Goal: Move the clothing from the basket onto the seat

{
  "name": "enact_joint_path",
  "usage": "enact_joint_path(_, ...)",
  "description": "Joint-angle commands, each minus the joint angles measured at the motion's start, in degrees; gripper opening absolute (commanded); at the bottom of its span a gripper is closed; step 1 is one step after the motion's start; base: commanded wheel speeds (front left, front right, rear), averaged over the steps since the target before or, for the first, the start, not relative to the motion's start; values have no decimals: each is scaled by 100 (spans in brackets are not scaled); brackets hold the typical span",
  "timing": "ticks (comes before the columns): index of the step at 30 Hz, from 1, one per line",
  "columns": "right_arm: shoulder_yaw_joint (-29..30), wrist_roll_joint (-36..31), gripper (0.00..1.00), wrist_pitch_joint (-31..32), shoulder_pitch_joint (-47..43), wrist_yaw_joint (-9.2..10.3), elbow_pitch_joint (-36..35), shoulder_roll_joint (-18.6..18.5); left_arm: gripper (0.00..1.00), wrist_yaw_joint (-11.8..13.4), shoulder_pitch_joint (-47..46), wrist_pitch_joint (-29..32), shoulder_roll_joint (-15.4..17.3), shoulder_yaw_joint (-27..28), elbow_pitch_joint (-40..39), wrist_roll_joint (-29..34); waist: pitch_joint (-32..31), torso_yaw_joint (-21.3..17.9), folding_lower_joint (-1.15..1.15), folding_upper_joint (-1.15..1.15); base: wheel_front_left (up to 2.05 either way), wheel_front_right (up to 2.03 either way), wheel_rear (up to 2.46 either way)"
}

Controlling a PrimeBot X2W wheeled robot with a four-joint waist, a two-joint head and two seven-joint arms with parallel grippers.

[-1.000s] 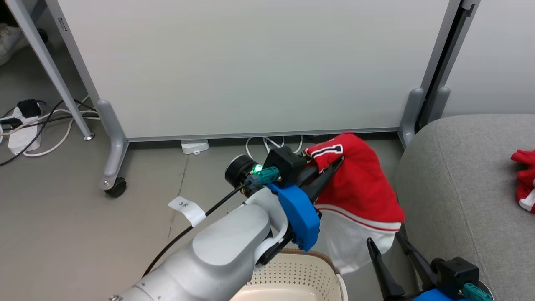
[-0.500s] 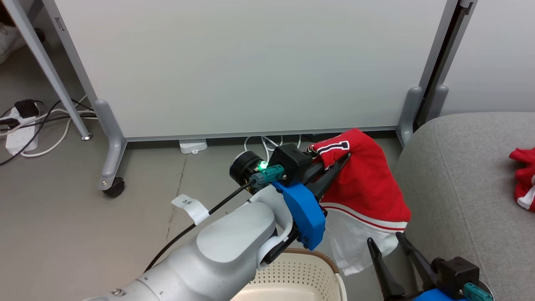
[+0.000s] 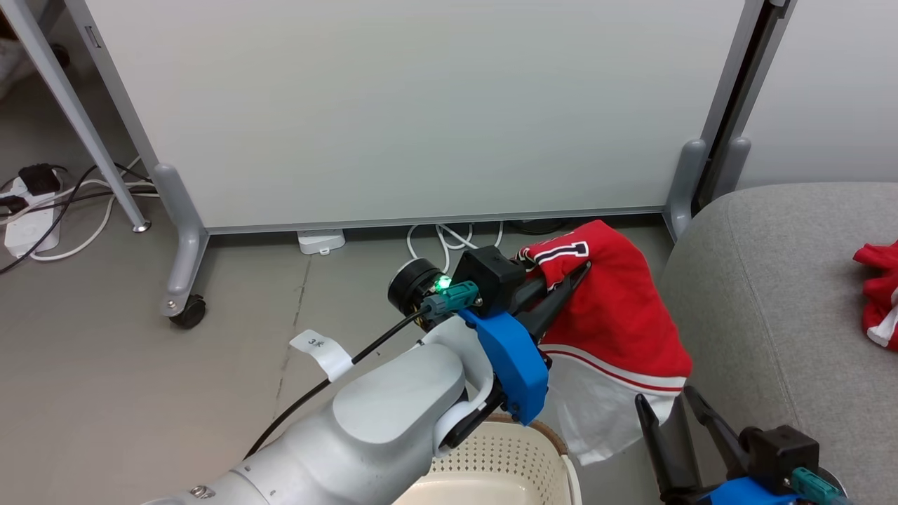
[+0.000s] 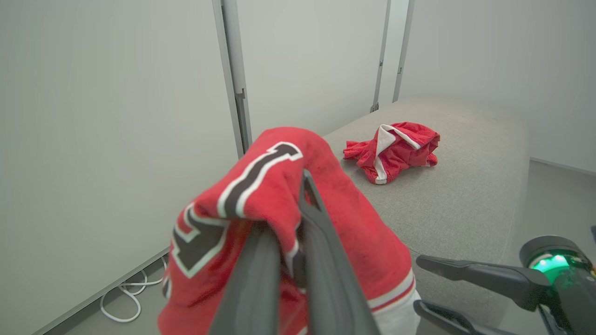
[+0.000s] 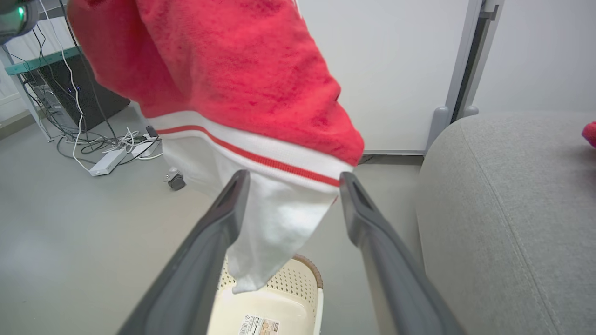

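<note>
A red garment [image 3: 617, 315] with white trim and black-and-white lettering hangs in the air, pinched in my left gripper [image 3: 579, 270], which is shut on its top fold [image 4: 344, 218]. It dangles above the cream perforated basket [image 3: 491, 456], just left of the grey seat [image 3: 772, 294]. Its white hem [image 5: 274, 204] droops between the spread fingers of my right gripper [image 5: 294, 176], which stands open below it [image 3: 666, 396] without gripping. A second red garment [image 4: 396, 149] lies crumpled on the seat [image 4: 456, 195]. The basket's floor [image 5: 279, 311] shows a label and no clothing.
A white partition panel [image 3: 421, 105] on grey castor legs [image 3: 179, 280] stands right behind. Power strips and cables [image 3: 28, 224] lie on the floor at the left, and more white cable [image 3: 449, 242] under the panel. The seat's rounded corner [image 5: 447, 186] is close on the right.
The left gripper has carried the hanging garment a little to the right, nearer the seat. The head camera has shifted slightly. The right gripper has stayed open under the hem.
</note>
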State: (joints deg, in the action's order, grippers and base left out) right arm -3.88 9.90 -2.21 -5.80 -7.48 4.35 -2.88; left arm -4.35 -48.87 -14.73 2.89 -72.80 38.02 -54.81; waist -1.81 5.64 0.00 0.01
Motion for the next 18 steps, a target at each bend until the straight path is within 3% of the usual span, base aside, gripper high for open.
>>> enact_joint_path(1,6,-72,100,32,117,-3,24,-1,0,15,-51,-32,0,1,-24,-12,11,12,0,-1,0,0,0)
enact_joint_path(18,-313,-501,100,291,1143,-3,594,-2,0,-18,57,-49,0,-61,-98,-53,17,65,0,-1,0,0,0)
